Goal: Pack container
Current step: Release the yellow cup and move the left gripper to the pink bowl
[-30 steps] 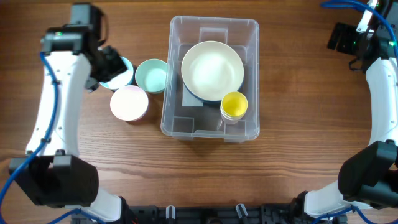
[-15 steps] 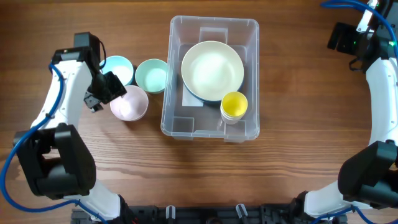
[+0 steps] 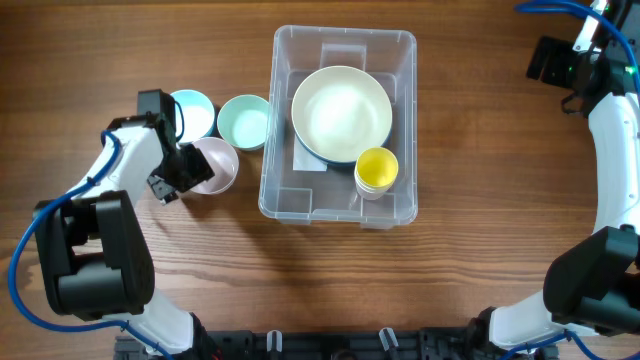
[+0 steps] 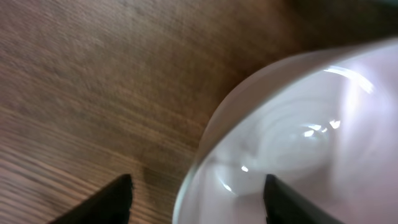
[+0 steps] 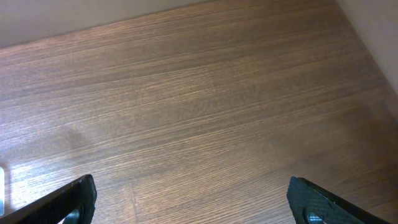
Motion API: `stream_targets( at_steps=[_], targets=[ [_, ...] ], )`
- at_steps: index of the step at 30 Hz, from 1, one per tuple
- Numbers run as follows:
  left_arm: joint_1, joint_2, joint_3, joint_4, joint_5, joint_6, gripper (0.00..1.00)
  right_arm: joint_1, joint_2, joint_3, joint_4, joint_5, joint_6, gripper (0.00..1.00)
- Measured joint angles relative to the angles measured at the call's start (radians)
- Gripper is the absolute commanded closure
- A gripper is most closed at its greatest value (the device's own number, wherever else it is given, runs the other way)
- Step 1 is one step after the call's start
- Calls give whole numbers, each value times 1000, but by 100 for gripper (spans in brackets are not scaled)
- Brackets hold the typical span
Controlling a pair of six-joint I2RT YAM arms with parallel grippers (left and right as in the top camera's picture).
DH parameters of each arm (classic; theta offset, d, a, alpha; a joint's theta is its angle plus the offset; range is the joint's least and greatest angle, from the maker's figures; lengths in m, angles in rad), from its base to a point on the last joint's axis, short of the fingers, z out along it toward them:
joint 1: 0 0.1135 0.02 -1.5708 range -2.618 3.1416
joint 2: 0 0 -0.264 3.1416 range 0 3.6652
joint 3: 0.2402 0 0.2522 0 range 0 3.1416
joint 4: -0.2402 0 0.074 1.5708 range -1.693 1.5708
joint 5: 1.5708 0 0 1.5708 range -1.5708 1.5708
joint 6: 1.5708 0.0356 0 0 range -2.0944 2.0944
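The clear container (image 3: 298, 196) stands mid-table and holds a large white bowl (image 3: 341, 112) and a yellow cup (image 3: 377, 169). Left of it sit a mint bowl (image 3: 245, 122), a light blue bowl (image 3: 193, 108) and a pink bowl (image 3: 216, 165). My left gripper (image 3: 184, 171) is low over the pink bowl's left rim. In the left wrist view the left gripper (image 4: 198, 200) is open and straddles the rim of the pink bowl (image 4: 298, 137), with one finger over the table and the other over the bowl's inside. My right gripper (image 5: 193, 200) is open over bare wood, far right at the back.
The right arm (image 3: 612, 150) runs along the table's right edge. The left arm (image 3: 100, 200) curves along the left side. Bare wood lies in front of the container and between it and the right arm.
The left gripper has swung from above the light blue bowl toward the front and come down onto the pink bowl's left rim, its jaws narrowing slightly. The right arm has not moved.
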Motion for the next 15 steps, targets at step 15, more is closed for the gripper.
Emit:
stream_targets(
  at_steps=[15],
  targets=[
    [21,-6,6,-159,8,3,96,0,0,0,0,0,0,0]
  ],
)
